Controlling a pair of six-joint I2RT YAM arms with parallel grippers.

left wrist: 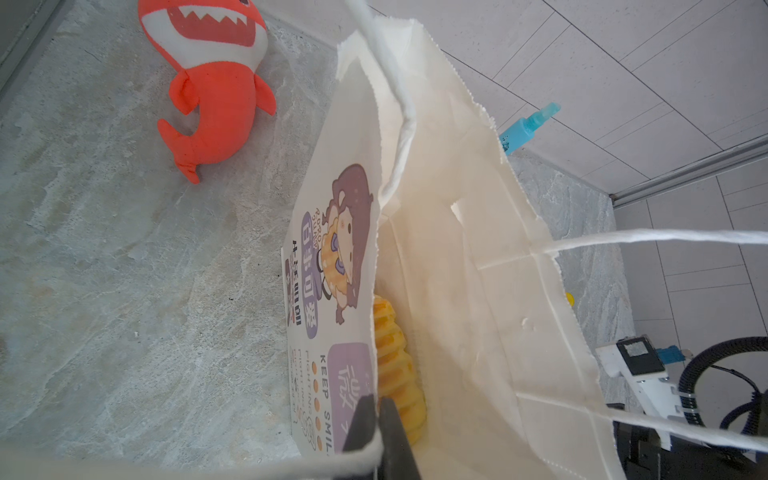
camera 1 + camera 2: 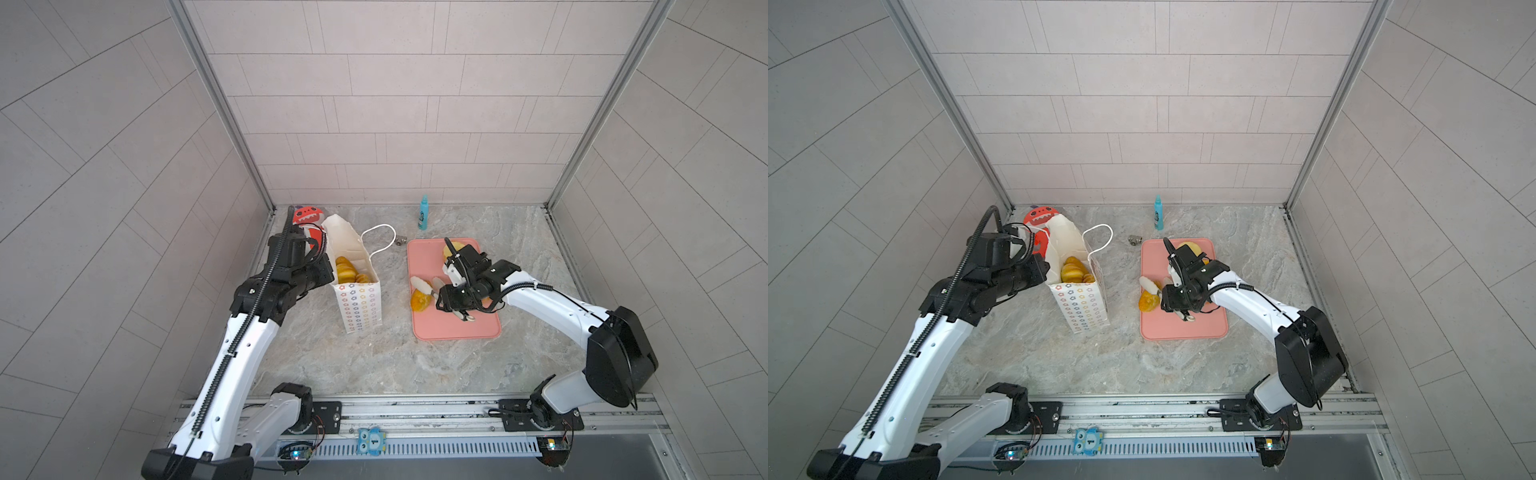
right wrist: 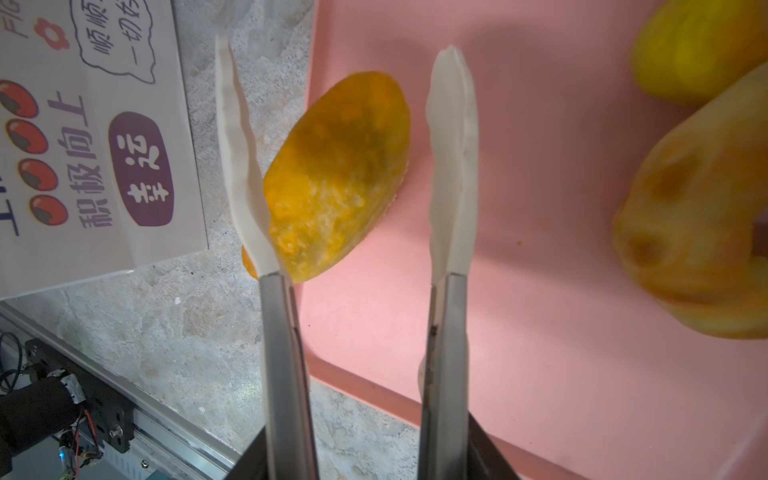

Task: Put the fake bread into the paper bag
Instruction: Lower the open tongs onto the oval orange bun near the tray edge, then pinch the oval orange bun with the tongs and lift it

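Golden-orange toy bun [image 3: 332, 174]: judged light, squashy; mid-body pinch advised. White-tipped steel tongs [image 3: 451, 166] clamped in right gripper [image 3: 365, 461], tips apart. White paper bag [image 1: 457, 249] rim pinched by left gripper [image 1: 378, 428].

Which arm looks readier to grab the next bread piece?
Right. The right gripper holds tongs, open either side of the orange bun on the pink tray; the left gripper pinches the rim of the paper bag.
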